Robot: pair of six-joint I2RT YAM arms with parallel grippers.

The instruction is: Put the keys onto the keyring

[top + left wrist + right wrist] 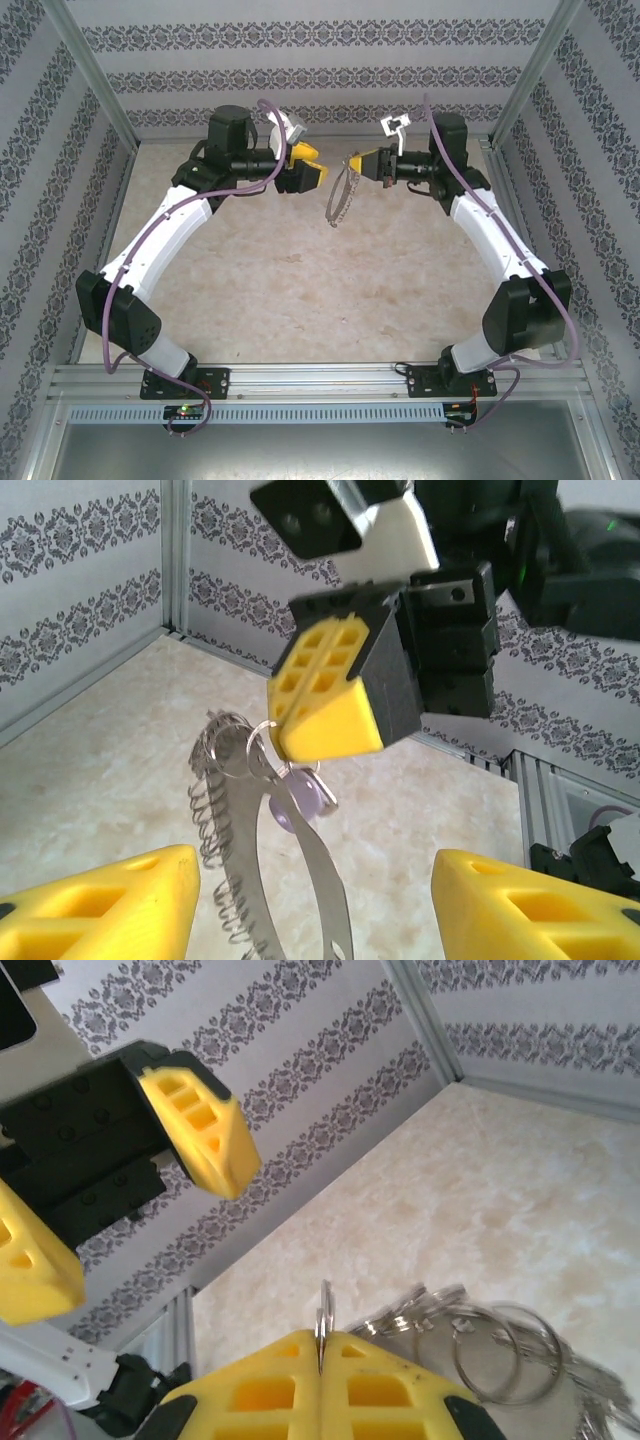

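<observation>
**Two-arm workcell, three views.** In the overhead view both arms reach toward the far middle of the beige marbled table [300, 290], and their tips face each other, close but apart. The left gripper [318, 168] has its jaws apart. Its own wrist view shows its two yellow fingers [110, 905] at the bottom corners with a wide gap between them and nothing held.

The right gripper [353, 164] has its jaws together. Its wrist view shows the yellow fingertips [270, 1385] pressed flat against one another, with a thin wire loop pinched edge-on in the seam. That loop belongs to the keyring [340, 198], which hangs from the right gripper above the table between the two tool tips, slanting down and toward the left arm. From above it looks like a chain.

In the left wrist view coils of wire [207, 815] form a silvery fringe along the hoop's rim. A small pale-purple tag [303, 798] sits just under the clamped tips, beside a broad curved metal strip. The right wrist view adds several small split rings [490, 1352] bunched next to its fingers.

The enclosure walls [300, 85] carry bands of dark damask ornament. Purple cables [150, 235] run along the white arm links.
</observation>
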